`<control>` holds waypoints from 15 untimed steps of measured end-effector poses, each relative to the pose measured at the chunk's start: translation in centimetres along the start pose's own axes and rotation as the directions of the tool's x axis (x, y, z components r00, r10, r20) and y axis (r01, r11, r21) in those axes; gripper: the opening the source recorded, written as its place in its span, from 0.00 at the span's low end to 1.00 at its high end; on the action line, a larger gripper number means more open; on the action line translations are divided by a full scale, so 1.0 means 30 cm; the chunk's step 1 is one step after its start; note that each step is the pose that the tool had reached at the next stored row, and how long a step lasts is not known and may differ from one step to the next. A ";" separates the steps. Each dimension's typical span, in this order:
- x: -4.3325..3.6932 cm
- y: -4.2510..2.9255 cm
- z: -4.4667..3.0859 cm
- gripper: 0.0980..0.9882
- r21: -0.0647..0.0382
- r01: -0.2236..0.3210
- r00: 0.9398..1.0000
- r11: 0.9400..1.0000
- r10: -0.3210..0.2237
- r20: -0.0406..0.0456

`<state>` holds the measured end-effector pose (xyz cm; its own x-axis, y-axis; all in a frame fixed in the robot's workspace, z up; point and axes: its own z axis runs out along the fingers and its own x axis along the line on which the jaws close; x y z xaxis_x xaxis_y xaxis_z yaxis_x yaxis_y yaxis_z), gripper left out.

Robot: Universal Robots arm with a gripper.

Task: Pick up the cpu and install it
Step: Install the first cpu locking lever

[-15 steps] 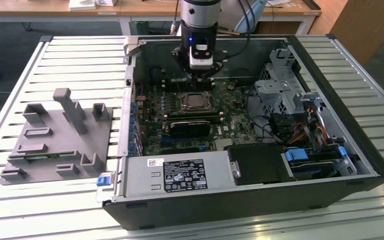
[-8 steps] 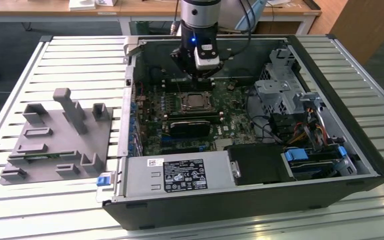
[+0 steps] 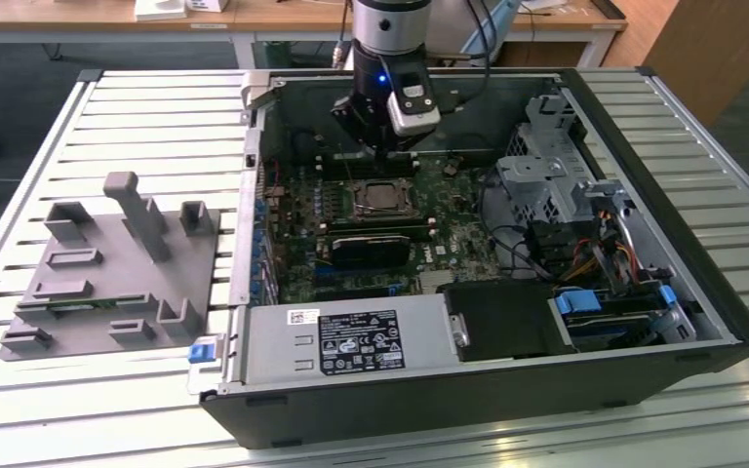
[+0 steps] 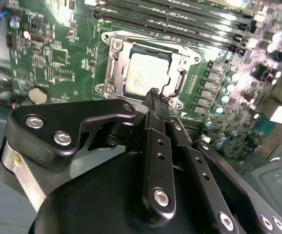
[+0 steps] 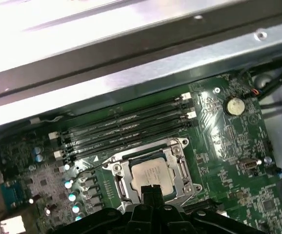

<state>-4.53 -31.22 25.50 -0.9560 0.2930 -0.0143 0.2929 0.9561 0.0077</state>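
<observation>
Nearest your wrist cameras, the pincer has its black fingers drawn together with nothing between them, hanging just above the socket frame. You can see the cpu lying flat inside that frame on the motherboard, its silvery top facing up. The memory slots run just beside the frame.

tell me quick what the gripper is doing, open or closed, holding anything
Gripper: closed, fingers pressed together, holding nothing. It hangs just above the cpu, which sits in its socket on the motherboard.
</observation>
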 end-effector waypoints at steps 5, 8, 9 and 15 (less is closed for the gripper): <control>0.000 0.000 0.000 0.01 -0.001 0.090 0.996 0.996 -0.090 -0.001; 0.000 0.000 0.001 0.01 -0.002 0.144 0.990 0.990 -0.144 -0.001; 0.000 0.000 0.001 0.01 -0.002 0.162 0.987 0.987 -0.162 -0.001; 0.000 0.000 0.002 0.01 -0.011 0.261 0.965 0.965 -0.261 -0.002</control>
<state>-4.53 -31.23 25.45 -0.9994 0.0330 -0.0136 0.0328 0.9994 0.0147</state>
